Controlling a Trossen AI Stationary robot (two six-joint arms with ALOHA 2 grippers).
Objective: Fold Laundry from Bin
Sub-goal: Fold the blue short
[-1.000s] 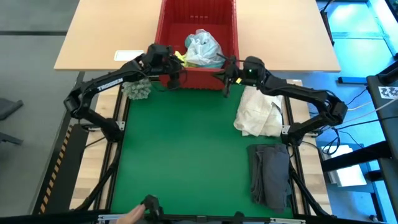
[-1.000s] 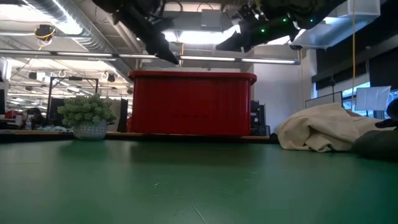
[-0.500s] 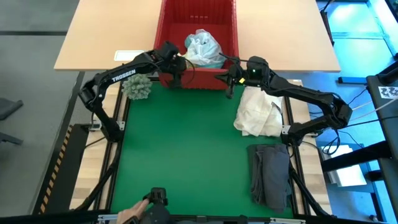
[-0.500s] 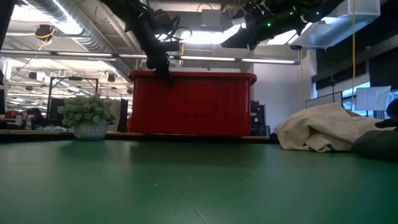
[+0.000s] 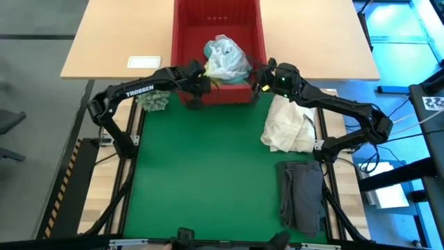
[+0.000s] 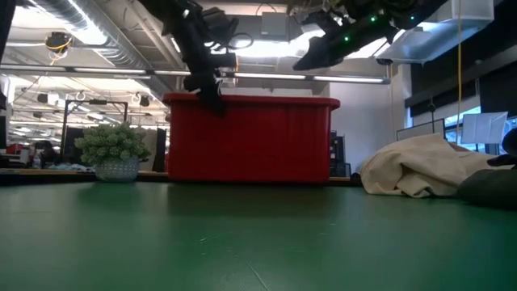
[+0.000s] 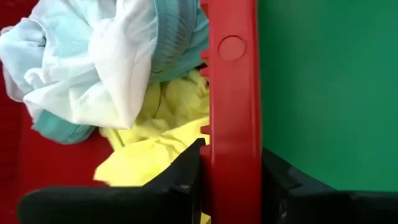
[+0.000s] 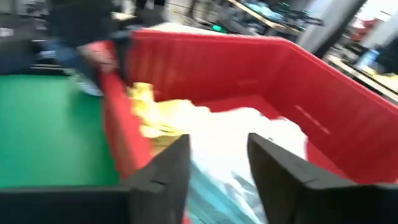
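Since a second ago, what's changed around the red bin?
The left tool came down and closed on the bin's near rim. The right tool opened above the light laundry. The cream bundle, grey garment and plant ball stayed put.

bin (image 6: 250,137): red, upright at far side of green counter (image 6: 242,242) | left gripper (image 6: 208,90): at bin's rim | right gripper (image 6: 317,58): above rim | plant ball (image 6: 113,145) beside bin | cream bundle (image 6: 416,166) opposite side

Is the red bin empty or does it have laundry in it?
Not empty: the bin holds a crumpled pale turquoise garment and a yellow one.
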